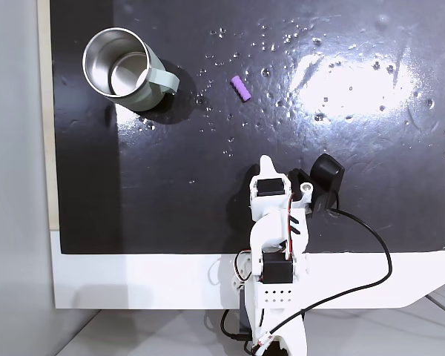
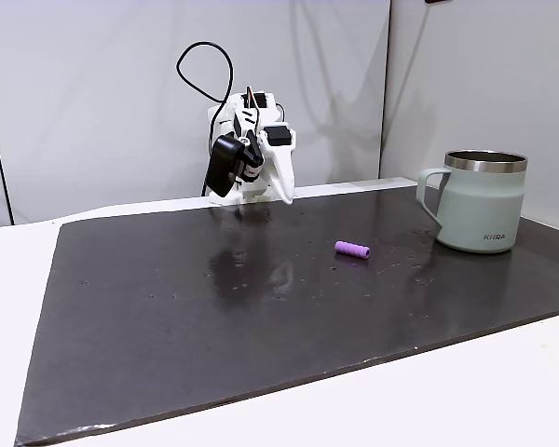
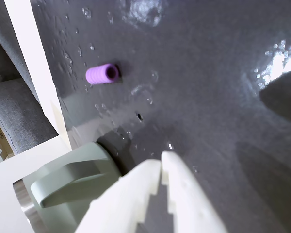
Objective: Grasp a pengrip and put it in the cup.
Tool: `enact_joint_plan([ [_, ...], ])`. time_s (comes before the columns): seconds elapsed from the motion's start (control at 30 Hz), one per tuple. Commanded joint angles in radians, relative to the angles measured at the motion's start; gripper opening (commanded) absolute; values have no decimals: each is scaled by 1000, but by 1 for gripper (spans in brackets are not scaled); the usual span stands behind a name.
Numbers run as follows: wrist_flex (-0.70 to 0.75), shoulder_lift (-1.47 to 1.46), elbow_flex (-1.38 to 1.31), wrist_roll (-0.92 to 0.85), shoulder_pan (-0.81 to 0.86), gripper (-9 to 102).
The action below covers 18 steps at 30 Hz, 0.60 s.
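- The pengrip (image 1: 241,87) lies flat on the black mat (image 1: 356,185), to the right of the cup (image 1: 122,68) in a fixed view from above, well apart from it, on the handle's side.
- In that view its long axis runs diagonally, one end up-left toward the cup, the other down-right. In a fixed view from the side, the pengrip (image 2: 351,249) lies nearly crosswise, left of the cup (image 2: 480,201).
- In the wrist view the pengrip (image 3: 102,74) shows an open, hollow end facing right; it is a short, soft-looking light-purple tube.
- The arm (image 1: 276,245) is folded back at the mat's near edge, well apart from the cup and the pengrip, its white body hunched over its base with a black cable (image 1: 371,248) looping off to the right.
- The gripper (image 3: 161,162) has its two white fingers pressed tip to tip, clenched on nothing, with the tips above the mat.
- The cup stands upright: shiny steel inside and rim, pale sage-green outside, matching handle (image 1: 165,80) pointing right in the view from above.
- The mat is glossy, dotted with small specks, and throws a bright glare; it lies on a white table (image 1: 133,282).
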Motion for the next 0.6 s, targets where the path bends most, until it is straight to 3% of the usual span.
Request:
enact_joint_plan([
  [0.0,-60,9,-3,-3,-2,0],
  [0.37,-63,9,-3,-35,-12,0],
  [0.57,-15,9,-104,-330,-5,0],
])
